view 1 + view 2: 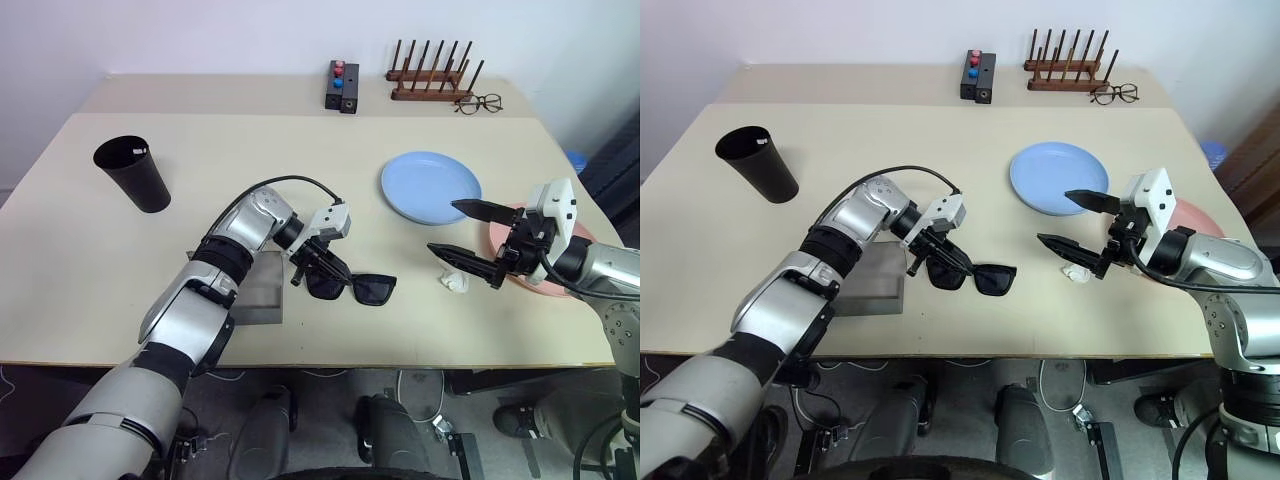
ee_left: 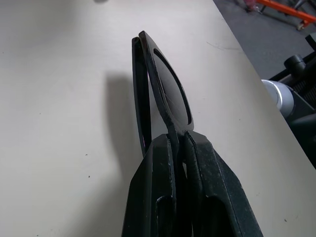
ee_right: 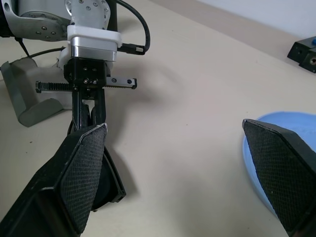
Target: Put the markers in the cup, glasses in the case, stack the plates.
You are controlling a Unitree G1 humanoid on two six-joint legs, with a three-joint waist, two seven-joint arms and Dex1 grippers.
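On the far left of the table point(image 1: 80, 300) the black cup point(image 1: 133, 172) stands upright, well apart from everything else, and I see no marker in it or anywhere on the table. Next comes the grey case point(image 1: 255, 290), lying near the front edge, partly under the left arm; nothing is in it yet as far as I can see. Just beside it, the left gripper point(image 1: 318, 266) has its two fingers pressed together on the sunglasses point(image 1: 352, 287), pinching the frame at the bridge between the lenses. The sunglasses are low over the table; I cannot tell if they rest on it or are a little lifted.

Further right, the light blue plate point(image 1: 431, 186) lies alone on the table. The right gripper point(image 1: 470, 238) hovers with its fingers wide apart and holds nothing. A small crumpled white thing point(image 1: 455, 282) lies under it. Behind this gripper the pink plate point(image 1: 500, 245) lies near the table's right edge, mostly hidden.

So I judge that no part of the task is finished: the sunglasses are only grasped, the plates are not stacked, and the marker is still to find.
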